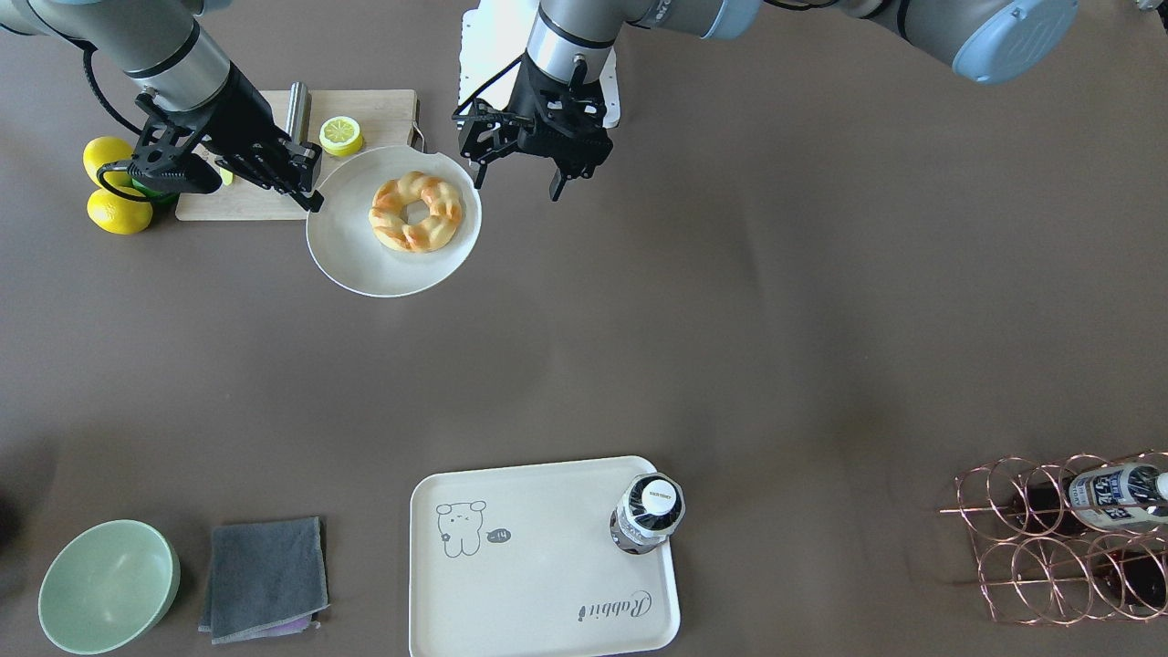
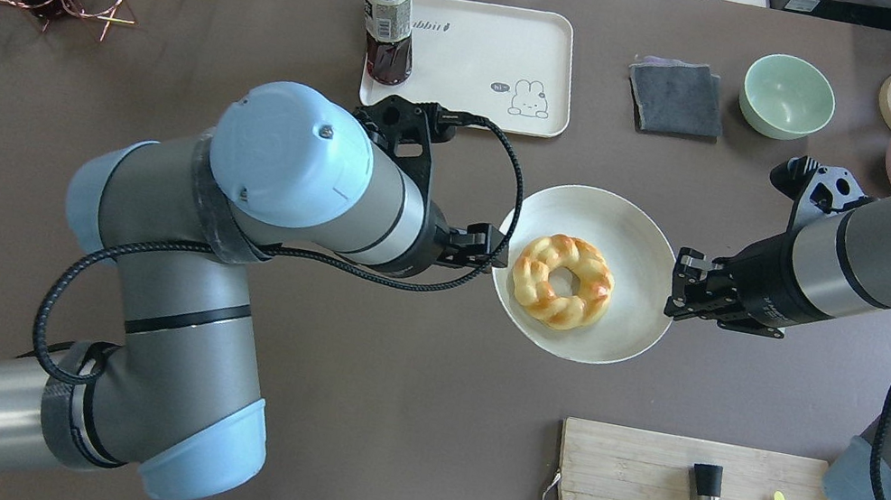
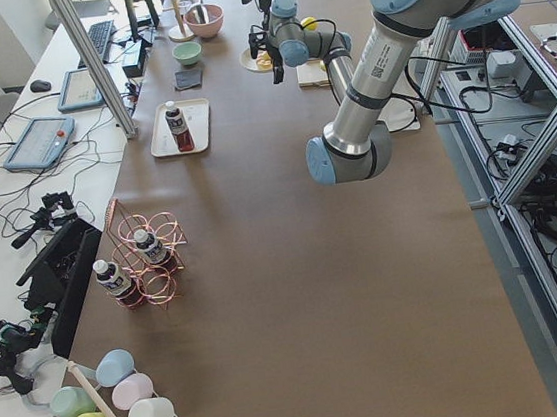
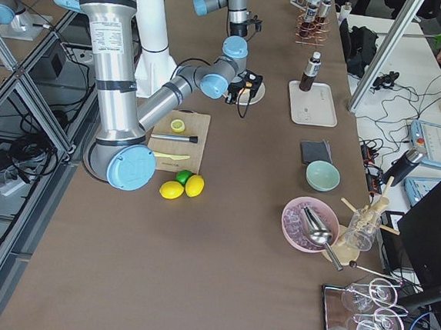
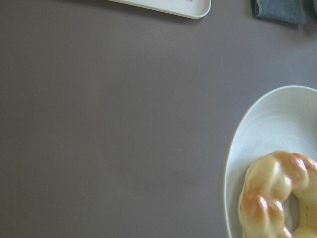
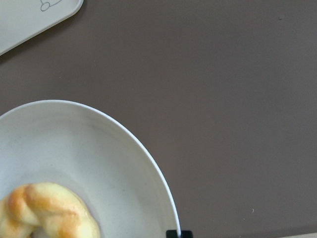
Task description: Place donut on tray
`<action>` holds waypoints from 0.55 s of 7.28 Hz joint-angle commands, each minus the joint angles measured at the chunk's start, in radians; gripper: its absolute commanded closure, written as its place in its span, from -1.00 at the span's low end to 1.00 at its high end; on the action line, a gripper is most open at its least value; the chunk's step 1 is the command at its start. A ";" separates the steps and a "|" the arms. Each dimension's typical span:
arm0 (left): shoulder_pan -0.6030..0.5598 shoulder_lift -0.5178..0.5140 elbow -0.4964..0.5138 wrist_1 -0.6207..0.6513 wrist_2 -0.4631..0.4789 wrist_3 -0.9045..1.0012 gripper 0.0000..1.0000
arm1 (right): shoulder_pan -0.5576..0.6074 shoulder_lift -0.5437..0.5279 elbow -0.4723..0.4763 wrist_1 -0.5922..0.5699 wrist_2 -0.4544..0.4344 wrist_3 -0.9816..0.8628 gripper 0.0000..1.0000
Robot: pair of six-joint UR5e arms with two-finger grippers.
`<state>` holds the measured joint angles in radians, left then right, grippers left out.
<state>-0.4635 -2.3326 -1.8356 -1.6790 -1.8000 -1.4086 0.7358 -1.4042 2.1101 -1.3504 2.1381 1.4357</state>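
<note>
The donut (image 1: 443, 205) (image 2: 537, 275) lies on a round white plate (image 1: 351, 246) (image 2: 633, 228). My right gripper (image 1: 310, 196) (image 2: 673, 295) is shut on the plate's rim and seems to hold it above the table; both fingertips show at the rim. My left gripper (image 1: 516, 178) (image 2: 494, 251) is open and empty, just beside the plate's opposite edge. The cream tray (image 1: 547, 584) (image 2: 480, 54) with the bear drawing lies across the table, apart from both grippers. The wrist views show the donut (image 5: 270, 193) (image 6: 44, 210) and tray corners (image 5: 173, 6) (image 6: 34, 17).
A drink bottle (image 1: 648, 513) stands on one corner of the tray. A wooden cutting board (image 1: 255, 196) holds a lemon half (image 1: 340, 135); whole lemons (image 1: 119, 210) lie beside it. A green bowl (image 1: 108, 584), grey cloth (image 1: 265, 577) and copper bottle rack (image 1: 1049, 538) lie near the tray's side.
</note>
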 commanded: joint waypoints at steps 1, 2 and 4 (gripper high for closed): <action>-0.117 0.114 -0.083 -0.001 -0.113 0.115 -0.96 | 0.007 0.027 -0.047 -0.001 -0.006 -0.003 1.00; -0.176 0.157 -0.112 -0.001 -0.180 0.167 -0.96 | 0.026 0.090 -0.117 -0.006 -0.007 -0.003 1.00; -0.269 0.273 -0.154 -0.008 -0.252 0.329 -0.96 | 0.072 0.224 -0.273 -0.007 -0.007 0.002 1.00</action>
<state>-0.6553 -2.1500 -1.9586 -1.6816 -1.9877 -1.2060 0.7729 -1.2834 1.9591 -1.3553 2.1312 1.4339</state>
